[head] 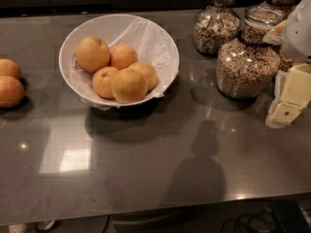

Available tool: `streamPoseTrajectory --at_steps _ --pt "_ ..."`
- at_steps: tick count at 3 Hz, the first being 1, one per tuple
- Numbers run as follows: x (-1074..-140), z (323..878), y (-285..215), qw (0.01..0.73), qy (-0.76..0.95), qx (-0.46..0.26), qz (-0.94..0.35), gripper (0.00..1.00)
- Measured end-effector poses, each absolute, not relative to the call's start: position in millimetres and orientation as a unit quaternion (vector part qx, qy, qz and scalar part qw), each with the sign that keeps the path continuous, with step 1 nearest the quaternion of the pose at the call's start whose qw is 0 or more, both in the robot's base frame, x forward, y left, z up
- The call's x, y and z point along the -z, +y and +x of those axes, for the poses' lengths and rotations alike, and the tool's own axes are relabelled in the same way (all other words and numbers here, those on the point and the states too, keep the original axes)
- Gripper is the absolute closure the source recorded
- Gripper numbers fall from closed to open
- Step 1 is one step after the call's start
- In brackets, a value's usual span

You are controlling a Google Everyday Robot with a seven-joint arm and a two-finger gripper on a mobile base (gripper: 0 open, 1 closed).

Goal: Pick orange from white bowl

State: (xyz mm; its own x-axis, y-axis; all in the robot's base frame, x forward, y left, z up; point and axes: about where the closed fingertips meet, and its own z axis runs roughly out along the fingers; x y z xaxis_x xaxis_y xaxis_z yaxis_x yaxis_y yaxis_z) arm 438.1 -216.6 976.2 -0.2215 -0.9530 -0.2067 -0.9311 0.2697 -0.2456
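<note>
The white bowl (166, 45), wide, shallow and lined with crinkled thin plastic, stands on the grey counter at the upper left of centre. Several fruits lie in it. The orange (92, 53) is the largest, pale yellow-orange with a small dark stem dimple, at the bowl's back left. A similar yellowish fruit (129, 85) lies at the front, with smaller deeper-orange fruits (123, 56) between them. My gripper (287, 105), pale yellow under a white arm, is at the right edge of the view. It is far to the right of the bowl and holds nothing that I can see.
Two loose orange fruits (9, 81) lie on the counter at the left edge. Glass jars of cereal (245, 67) (216, 28) stand between the bowl and my gripper. The counter's front edge (146, 212) runs along the bottom, with cables on the floor below.
</note>
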Motion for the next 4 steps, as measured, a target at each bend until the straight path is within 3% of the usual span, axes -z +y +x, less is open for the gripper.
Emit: streamPoseTrajectory --at_steps 2,4 --pt "-975 445 -205 0.178 0.774 0.028 -0.607 0.0" --pt "-979 463 -137 0.239 0.713 0.01 -0.659 0.0"
